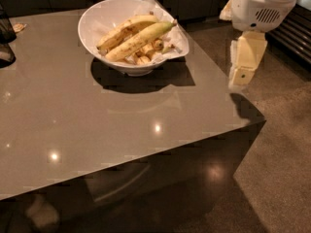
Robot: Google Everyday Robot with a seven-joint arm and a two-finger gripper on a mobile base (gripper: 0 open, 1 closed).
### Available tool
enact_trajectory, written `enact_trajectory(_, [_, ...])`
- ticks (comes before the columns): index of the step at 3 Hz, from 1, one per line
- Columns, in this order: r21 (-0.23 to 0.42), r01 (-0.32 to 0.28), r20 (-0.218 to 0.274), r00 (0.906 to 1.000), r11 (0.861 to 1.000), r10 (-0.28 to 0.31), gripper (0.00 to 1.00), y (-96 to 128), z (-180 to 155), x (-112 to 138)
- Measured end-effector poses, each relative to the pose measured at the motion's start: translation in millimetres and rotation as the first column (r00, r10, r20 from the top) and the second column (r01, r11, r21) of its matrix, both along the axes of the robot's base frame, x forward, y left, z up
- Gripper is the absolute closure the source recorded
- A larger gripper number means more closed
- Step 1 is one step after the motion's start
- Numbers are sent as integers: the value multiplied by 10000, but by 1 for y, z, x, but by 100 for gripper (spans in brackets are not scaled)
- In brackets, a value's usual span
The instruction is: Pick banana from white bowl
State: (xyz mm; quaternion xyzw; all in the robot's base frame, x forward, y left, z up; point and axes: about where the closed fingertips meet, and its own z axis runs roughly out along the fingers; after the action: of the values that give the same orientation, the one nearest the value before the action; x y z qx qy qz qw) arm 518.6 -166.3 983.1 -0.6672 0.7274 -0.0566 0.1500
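The white bowl (97, 21) stands at the back of the grey table, with crumpled white paper (177, 40) at its right rim. The banana (141, 39), long and yellow with a greenish end, lies across the bowl pointing up to the right. A browner banana (121, 30) lies just behind it, with short pieces (146, 57) under them. My gripper (239, 78) hangs below the white arm housing (262, 6), over the table's right edge. It is to the right of the bowl, apart from it and holding nothing that I can see.
A dark object (5, 30) stands at the table's far left edge, with a small scrap (19, 27) beside it. The table's right corner (262, 118) drops to a speckled floor. Dark cabinets run along the back, and a slatted panel (296, 33) stands at the right.
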Motion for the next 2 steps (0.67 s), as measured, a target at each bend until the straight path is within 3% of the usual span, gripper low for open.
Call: enact_trajectory(2, [3, -911, 191, 9957, 9958, 910, 0, 43, 14, 66])
